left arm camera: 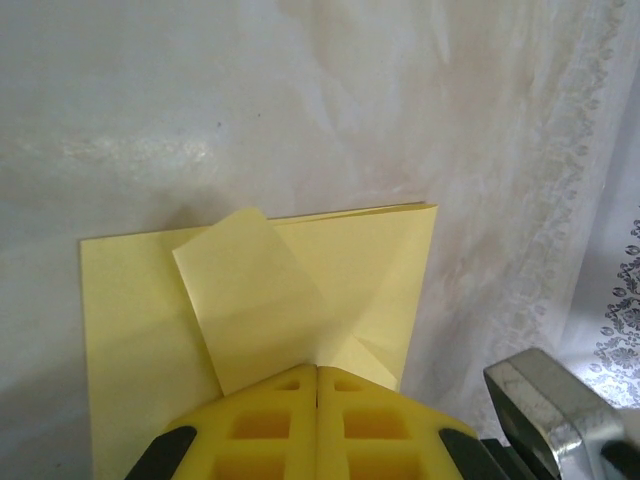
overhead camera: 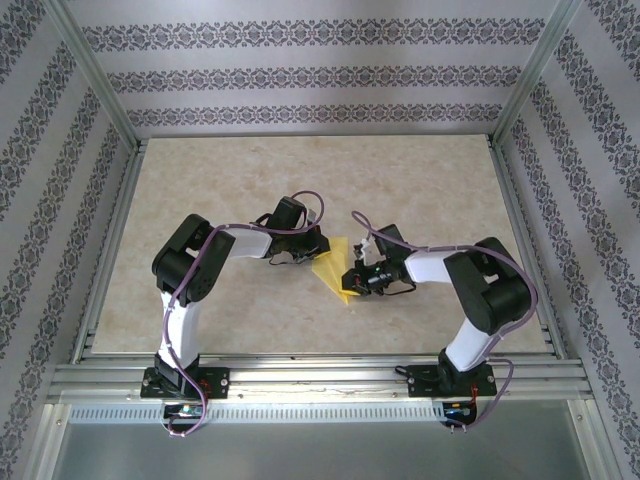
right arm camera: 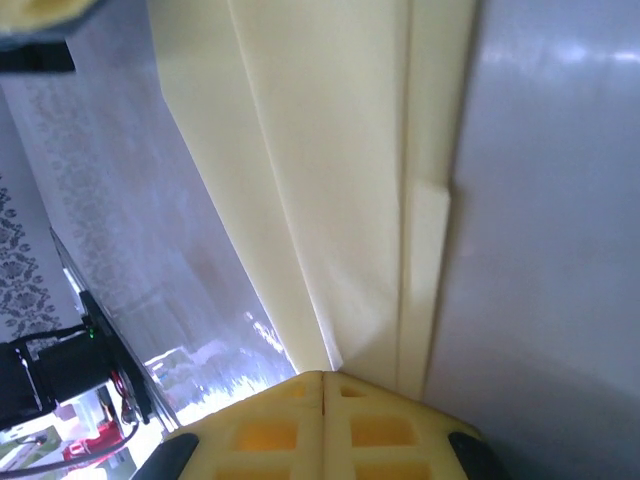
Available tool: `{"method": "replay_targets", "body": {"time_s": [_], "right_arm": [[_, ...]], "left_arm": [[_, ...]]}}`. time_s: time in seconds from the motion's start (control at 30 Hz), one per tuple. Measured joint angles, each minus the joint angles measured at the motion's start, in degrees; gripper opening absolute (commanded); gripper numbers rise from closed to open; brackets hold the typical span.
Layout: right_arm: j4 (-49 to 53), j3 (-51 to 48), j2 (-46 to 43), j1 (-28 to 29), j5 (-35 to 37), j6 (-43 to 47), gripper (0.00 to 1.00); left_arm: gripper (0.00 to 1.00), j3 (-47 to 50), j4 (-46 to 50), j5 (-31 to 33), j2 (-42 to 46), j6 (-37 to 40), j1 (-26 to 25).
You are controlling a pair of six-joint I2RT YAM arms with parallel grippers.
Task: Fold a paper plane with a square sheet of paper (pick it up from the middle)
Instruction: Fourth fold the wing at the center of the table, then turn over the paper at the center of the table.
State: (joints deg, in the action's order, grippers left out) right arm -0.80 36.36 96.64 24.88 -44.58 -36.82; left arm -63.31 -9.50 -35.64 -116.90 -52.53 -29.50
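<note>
- 2 robot arms are seen from above, bent inward so that both grippers meet at a yellow sheet of paper (overhead camera: 334,270), which is folded into a long, narrow shape near the middle of a beige table (overhead camera: 200,190).
- The sheet is partly folded. In the left wrist view 1 flap (left arm camera: 250,300) is turned over the lower layer, w/ creases running in toward the fingertips.
- The left gripper (left arm camera: 317,372) is fully closed, fingers pressed together w/ no gap. Its tips are set on the sheet's near edge where the creases meet, probably to pin or flatten the fold.
- The right gripper (right arm camera: 322,378) is closed tight too, w/ its tips set at the narrow end of long stacked folds. It is on the move, not braced in place.
- Paper is most likely nipped between the left tips; whether it is nipped between the right tips, or just pressed under them, can't be told.
- The task is judged approx. mid-way: the sheet is already folded into a narrow, pointed dart shape.
</note>
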Motion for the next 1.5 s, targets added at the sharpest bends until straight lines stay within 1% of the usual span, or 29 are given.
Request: {"method": "replay_targets", "body": {"time_s": [0.33, 0.53, 0.6, 0.67, 0.77, 0.93, 1.17, 1.3, 1.4, 1.5], "right_arm": [[-1.6, -4.9, -3.7, 0.0, -0.6, 1.5, 0.07], [4.0, -6.7, -8.2, 0.0, -0.3, 1.3, 0.1], [5.1, -6.8, -10.0, 0.0, 0.0, 0.7, 0.17], [5.3, -6.8, -12.0, 0.1, 1.0, -1.0, 0.19], [4.8, -6.8, -14.4, 0.2, 2.6, -4.7, 0.26], [4.2, -6.7, -14.6, 0.5, 4.4, -10.0, 0.3], [3.1, -6.4, -11.0, 2.3, 5.0, -13.4, 0.3], [0.9, -7.8, -11.8, 3.0, 6.8, -15.5, 0.3], [0.1, -8.0, -11.9, 3.0, 6.8, -16.6, 0.28], [-0.3, -8.1, -11.9, 3.0, 7.3, -17.4, 0.29]], "left_arm": [[0.05, 0.0, 0.0, -0.2, 0.0, 0.0, 0.1], [0.05, 0.0, 0.0, -0.1, 0.0, -0.4, 0.3], [0.05, 0.1, 0.0, 0.0, 0.0, -0.8, 0.3], [0.05, 0.9, -0.5, 0.6, 0.6, -1.8, 0.3], [0.05, 3.5, -1.7, 1.9, 2.2, -4.1, 0.3], [0.04, 6.3, -3.8, 3.3, 3.8, -7.7, 0.4], [0.04, 6.9, -4.9, 3.6, 3.9, -9.7, 0.3], [0.04, 6.9, -4.9, 3.7, 3.9, -9.9, 0.3], [0.04, 6.9, -4.9, 3.8, 4.0, -9.9, 0.3], [0.04, 6.9, -4.9, 3.8, 4.0, -9.9, 0.3]]}}
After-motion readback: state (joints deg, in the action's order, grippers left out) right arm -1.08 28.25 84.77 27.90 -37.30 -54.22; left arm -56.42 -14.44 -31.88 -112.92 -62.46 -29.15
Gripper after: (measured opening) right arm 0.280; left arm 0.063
